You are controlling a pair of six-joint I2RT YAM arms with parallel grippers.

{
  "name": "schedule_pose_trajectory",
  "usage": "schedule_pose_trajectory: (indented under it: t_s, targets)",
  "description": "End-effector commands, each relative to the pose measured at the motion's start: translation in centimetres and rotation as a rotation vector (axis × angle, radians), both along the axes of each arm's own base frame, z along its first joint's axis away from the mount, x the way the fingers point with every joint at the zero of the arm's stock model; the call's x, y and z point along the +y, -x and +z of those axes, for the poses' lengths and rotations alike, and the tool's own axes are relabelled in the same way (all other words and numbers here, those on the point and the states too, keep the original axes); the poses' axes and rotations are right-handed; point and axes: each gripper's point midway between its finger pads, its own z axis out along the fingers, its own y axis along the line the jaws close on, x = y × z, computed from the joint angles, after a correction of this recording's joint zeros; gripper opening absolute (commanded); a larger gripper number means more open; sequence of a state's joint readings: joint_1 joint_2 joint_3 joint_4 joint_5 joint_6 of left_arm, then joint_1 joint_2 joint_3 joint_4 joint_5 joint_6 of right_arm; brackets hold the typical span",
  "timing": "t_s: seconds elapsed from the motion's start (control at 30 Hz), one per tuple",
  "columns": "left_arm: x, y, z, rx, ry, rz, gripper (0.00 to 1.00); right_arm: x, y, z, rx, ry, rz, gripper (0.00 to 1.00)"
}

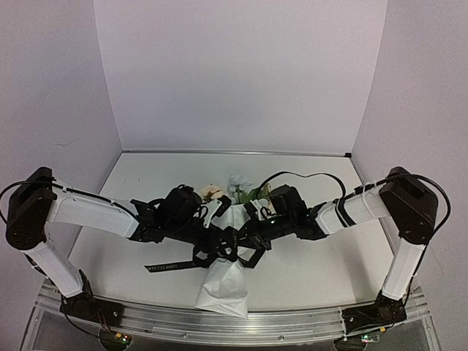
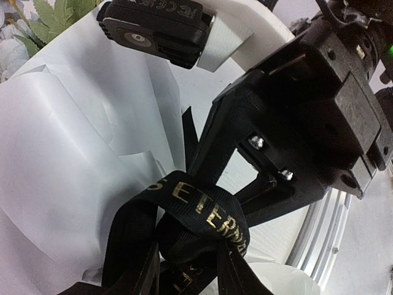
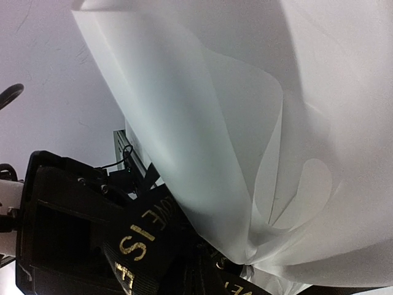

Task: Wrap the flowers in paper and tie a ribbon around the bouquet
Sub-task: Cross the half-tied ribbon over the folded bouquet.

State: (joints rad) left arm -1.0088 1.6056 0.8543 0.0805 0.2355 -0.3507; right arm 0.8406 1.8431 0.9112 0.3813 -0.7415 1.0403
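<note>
The bouquet lies in the middle of the table, its flowers (image 1: pixel 238 183) pointing away from the arms and the white paper (image 1: pixel 223 287) cone reaching toward the near edge. The black ribbon (image 1: pixel 172 267) circles the cone, one tail trailing left. Both grippers meet at the ribbon: left gripper (image 1: pixel 212 245), right gripper (image 1: pixel 250 240). In the left wrist view a ribbon knot (image 2: pixel 209 212) with gold lettering sits against the paper (image 2: pixel 73 153), green leaves (image 2: pixel 55 15) above; the left jaws are hidden. The right wrist view shows the ribbon (image 3: pixel 132 239) under folded paper (image 3: pixel 245 123); the right jaws look shut on it.
An aluminium rail (image 1: pixel 292 322) runs along the near table edge, just below the cone's tip. White walls enclose the back and both sides. A black cable (image 1: pixel 307 175) arcs over the right arm. The right wrist housing (image 2: pixel 319 117) hangs close above the knot.
</note>
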Motion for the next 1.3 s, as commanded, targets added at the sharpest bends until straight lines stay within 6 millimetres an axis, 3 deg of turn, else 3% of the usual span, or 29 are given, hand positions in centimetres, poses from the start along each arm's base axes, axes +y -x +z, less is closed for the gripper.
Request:
schedule_pose_trajectory:
  t_s: [0.0,0.23,0.57,0.8,1.27]
  targets:
    - [-1.2,-0.5,2.0,-0.030,0.072,-0.012,0.23,1.2,-0.7,1.7,-0.036,-0.053,0.008,0.00]
    - [-0.7,-0.7,2.4,-0.057,0.078,0.004,0.00,0.6,-0.7,1.0,-0.040,-0.031,-0.006,0.01]
    - [-0.2,-0.7,2.5,-0.067,0.070,0.013,0.00,-0.9,-0.8,0.1,-0.077,0.025,-0.055,0.14]
    - [0.1,-0.6,2.1,-0.063,0.052,0.020,0.00,-4.1,-0.3,-1.1,-0.135,0.137,-0.109,0.22]
    - [-0.6,-0.6,2.2,-0.067,0.048,-0.013,0.00,-5.6,0.4,0.8,-0.205,0.177,-0.101,0.29]
